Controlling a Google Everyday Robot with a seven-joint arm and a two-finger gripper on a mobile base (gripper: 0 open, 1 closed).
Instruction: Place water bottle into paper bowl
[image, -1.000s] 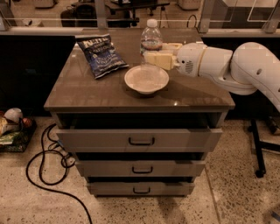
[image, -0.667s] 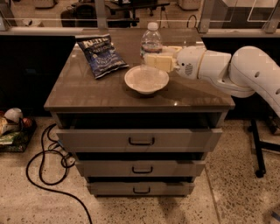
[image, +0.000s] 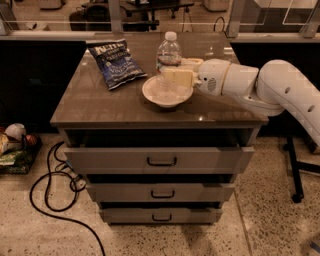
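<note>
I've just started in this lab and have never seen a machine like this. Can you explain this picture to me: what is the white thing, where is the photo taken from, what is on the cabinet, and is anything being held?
The big white shape on the right is a robot arm. There is only one camera. It looks down at the front of a drawer cabinet from above, and where it is mounted is not on record.

At the arm's end is the gripper, a two-finger clamp that reaches in from the right over the cabinet top. It is closed on the lower part of a clear water bottle, which stands upright with its white cap on. The bottle is over the back of the paper bowl; I cannot tell whether it touches the bowl.

A dark blue chip bag lies left of the bowl. A black cable runs across the floor.
</note>
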